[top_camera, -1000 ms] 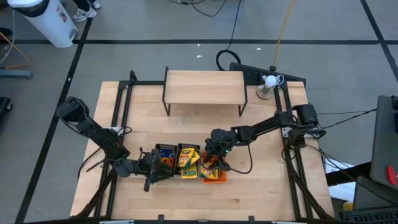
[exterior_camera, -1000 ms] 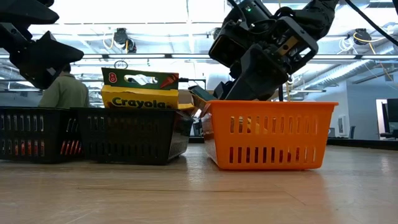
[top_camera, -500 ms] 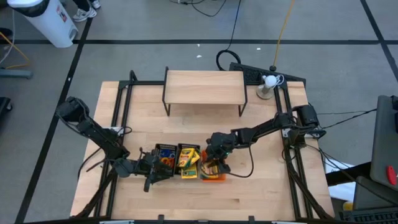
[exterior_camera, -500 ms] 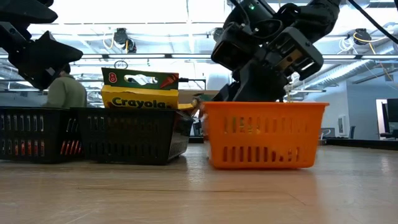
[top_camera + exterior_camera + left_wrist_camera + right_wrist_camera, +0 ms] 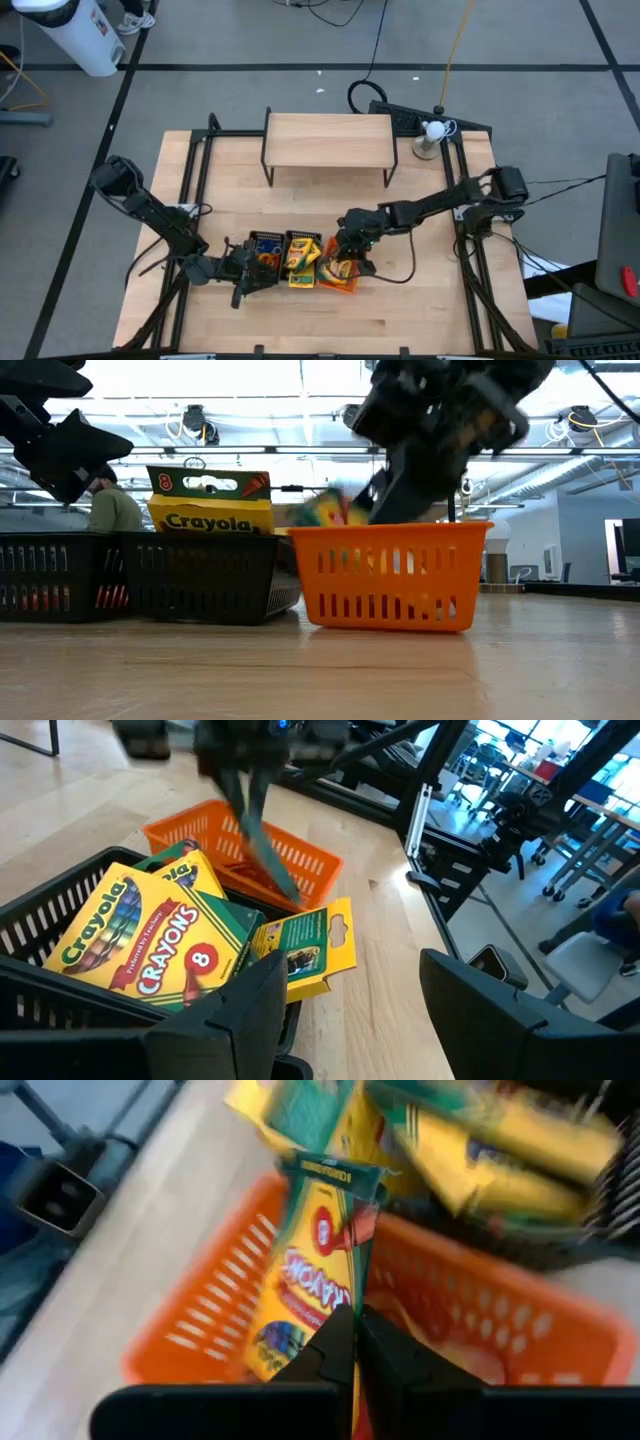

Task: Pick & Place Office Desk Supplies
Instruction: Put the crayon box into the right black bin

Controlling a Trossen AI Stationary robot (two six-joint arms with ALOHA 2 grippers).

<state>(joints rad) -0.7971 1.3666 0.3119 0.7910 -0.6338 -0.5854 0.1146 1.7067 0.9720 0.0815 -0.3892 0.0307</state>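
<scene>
Right gripper (image 5: 350, 1342): jaws pinched tight on the lower edge of one crayon box (image 5: 312, 1275), over the orange tray (image 5: 190, 1315). The box runs lengthwise straight out ahead of the fingers and leans. Beyond it: the tray's far rim, then the black tray (image 5: 210, 575) packed with more boxes, close alongside. Open tabletop on the tray's other side. Left gripper (image 5: 243, 274): spread, holding nothing, waiting at the outer black tray (image 5: 265, 249), farther off.

Orange mesh tray (image 5: 388, 575) with slotted walls; two black mesh trays (image 5: 205, 575) beside. Yellow-and-green crayon boxes (image 5: 150, 935), red lettering and multicoloured crayon print on front. Light wooden table (image 5: 420, 300). Dark right gripper (image 5: 350, 1342). Red and orange rubber bands (image 5: 266, 258).
</scene>
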